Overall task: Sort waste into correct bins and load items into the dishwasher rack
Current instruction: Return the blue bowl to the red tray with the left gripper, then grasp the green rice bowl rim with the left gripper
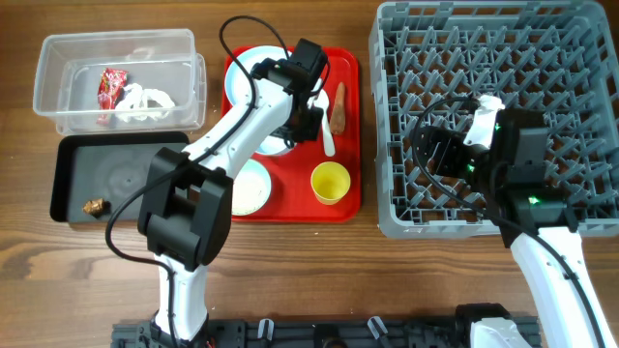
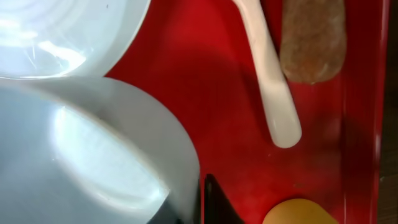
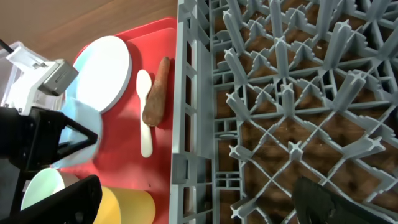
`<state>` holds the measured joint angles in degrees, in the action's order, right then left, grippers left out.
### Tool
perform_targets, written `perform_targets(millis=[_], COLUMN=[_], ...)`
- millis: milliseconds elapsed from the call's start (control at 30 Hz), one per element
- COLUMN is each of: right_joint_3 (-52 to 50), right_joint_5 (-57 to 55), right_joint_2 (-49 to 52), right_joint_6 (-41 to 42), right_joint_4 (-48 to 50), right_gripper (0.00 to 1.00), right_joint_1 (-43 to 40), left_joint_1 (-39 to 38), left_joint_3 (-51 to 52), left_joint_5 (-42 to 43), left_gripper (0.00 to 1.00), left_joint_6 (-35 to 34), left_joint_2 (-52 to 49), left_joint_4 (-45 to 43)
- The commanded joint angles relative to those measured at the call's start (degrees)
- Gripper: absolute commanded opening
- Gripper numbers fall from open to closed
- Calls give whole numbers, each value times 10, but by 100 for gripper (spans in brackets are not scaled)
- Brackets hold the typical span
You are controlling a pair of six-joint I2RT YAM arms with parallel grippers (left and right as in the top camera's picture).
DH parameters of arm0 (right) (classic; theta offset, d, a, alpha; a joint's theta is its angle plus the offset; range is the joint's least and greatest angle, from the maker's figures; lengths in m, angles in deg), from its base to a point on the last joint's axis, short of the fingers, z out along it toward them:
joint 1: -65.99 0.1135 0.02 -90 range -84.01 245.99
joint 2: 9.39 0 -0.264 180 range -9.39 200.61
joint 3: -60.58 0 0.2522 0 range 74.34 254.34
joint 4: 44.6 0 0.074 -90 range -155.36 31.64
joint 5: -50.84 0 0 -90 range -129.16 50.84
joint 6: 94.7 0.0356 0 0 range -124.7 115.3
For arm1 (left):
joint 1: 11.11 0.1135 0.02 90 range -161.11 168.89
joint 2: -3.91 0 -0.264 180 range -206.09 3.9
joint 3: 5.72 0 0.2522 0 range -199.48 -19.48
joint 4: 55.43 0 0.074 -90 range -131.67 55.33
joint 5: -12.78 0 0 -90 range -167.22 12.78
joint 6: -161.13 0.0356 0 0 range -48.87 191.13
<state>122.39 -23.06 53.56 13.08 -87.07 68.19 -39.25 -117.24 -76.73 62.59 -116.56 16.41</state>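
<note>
My left gripper (image 1: pixel 295 118) is over the red tray (image 1: pixel 290 198), with its fingers (image 2: pixel 189 200) closed on the rim of a small pale bowl (image 2: pixel 93 155). The round plate (image 1: pixel 253 72) lies just behind it. A white spoon (image 1: pixel 326 135) and the orange-brown stick (image 1: pixel 338 108) lie to its right. A second bowl (image 1: pixel 247 187) and the yellow cup (image 1: pixel 330 182) sit at the tray's front. My right gripper (image 1: pixel 440 150) is wide open and empty over the left edge of the grey rack (image 1: pixel 484 106). The right wrist view (image 3: pixel 193 205) shows the same.
The clear tub (image 1: pixel 116 39) at the back left holds a red wrapper (image 1: pixel 109 87) and white scraps (image 1: pixel 145 101). The black tray (image 1: pixel 116 174) in front of it holds a small brown lump (image 1: pixel 95 207). The rack holds no items.
</note>
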Motion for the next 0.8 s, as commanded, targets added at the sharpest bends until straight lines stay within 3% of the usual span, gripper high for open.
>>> perform_targets(millis=[0, 133, 233, 333, 367, 533, 767], right_joint_3=[11, 11, 11, 11, 11, 11, 11], right_joint_5=[7, 7, 7, 7, 7, 7, 7], right_joint_2=[5, 5, 5, 5, 5, 5, 5], right_joint_6=[4, 4, 4, 4, 4, 4, 2], right_joint_4=[0, -1, -2, -3, -3, -3, -3], right_gripper=[100, 100, 100, 100, 100, 100, 100], right_joint_1=[0, 0, 0, 0, 0, 0, 0], left_joint_1=[-4, -2, 14, 30, 33, 29, 28], left_joint_3=[0, -1, -24, -37, -37, -21, 142], left_joint_5=[8, 7, 10, 35, 42, 43, 42], left_gripper=[22, 31, 37, 58, 60, 59, 57], left_joint_6=[-10, -15, -74, -104, -104, -104, -146], left_joint_2=[-3, 0, 28, 73, 88, 116, 116], left_joint_4=[7, 13, 50, 92, 107, 209, 127])
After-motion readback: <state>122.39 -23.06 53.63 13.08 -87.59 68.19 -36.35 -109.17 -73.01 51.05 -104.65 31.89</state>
